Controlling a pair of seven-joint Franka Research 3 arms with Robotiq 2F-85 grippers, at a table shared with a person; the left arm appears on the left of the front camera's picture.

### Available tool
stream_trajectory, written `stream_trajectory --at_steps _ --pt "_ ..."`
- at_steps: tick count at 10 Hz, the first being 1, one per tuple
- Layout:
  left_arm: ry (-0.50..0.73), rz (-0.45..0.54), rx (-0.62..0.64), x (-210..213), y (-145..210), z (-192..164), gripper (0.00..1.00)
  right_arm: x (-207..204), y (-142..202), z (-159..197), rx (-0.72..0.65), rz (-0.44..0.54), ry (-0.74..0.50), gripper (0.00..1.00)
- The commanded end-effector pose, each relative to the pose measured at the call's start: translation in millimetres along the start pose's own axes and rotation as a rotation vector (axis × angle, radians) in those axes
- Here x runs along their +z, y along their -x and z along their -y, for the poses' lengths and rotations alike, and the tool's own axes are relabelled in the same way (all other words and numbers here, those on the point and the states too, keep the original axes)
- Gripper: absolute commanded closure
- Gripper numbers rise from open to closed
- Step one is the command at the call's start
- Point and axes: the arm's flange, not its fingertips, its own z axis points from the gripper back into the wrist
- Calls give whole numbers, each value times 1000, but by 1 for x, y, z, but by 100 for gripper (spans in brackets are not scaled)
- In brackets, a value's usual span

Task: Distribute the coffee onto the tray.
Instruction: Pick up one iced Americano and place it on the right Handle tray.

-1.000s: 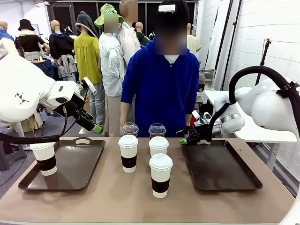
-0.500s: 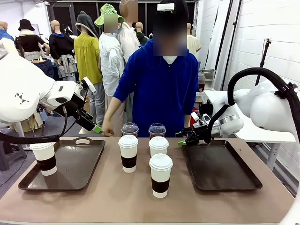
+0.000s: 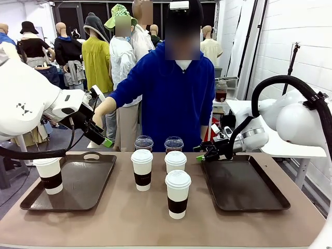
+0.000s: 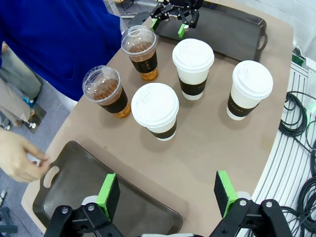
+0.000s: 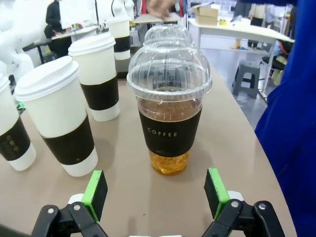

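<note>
Spread wide and empty, my right tool (image 5: 155,192) sits low over the tabletop (image 5: 237,148). The nearest dome-lidded cup (image 5: 169,123) stands upright straight ahead, centred on its gap but not yet within it. My left tool (image 4: 167,190), also spread, is well apart.

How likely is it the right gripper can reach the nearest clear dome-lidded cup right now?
Probably yes: the right gripper is open and aimed straight at that clear cup, bare table between them, paper cups off to one side.
</note>
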Motion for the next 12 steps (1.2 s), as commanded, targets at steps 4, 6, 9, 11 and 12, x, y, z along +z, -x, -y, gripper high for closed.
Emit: stream_trajectory --at_steps 4,6,9,11,12 --pt "11 2 -1 1 1 0 0 -35 16 21 -18 106 -23 0" --pt "11 2 -1 1 1 0 0 -47 14 25 -15 124 -36 0" --pt "11 2 -1 1 1 0 0 -57 14 29 -13 137 -47 0" --pt "11 2 -1 1 1 0 0 -62 14 31 -13 138 -50 0" --pt "11 2 -1 1 1 0 0 -65 14 32 -15 138 -56 0"
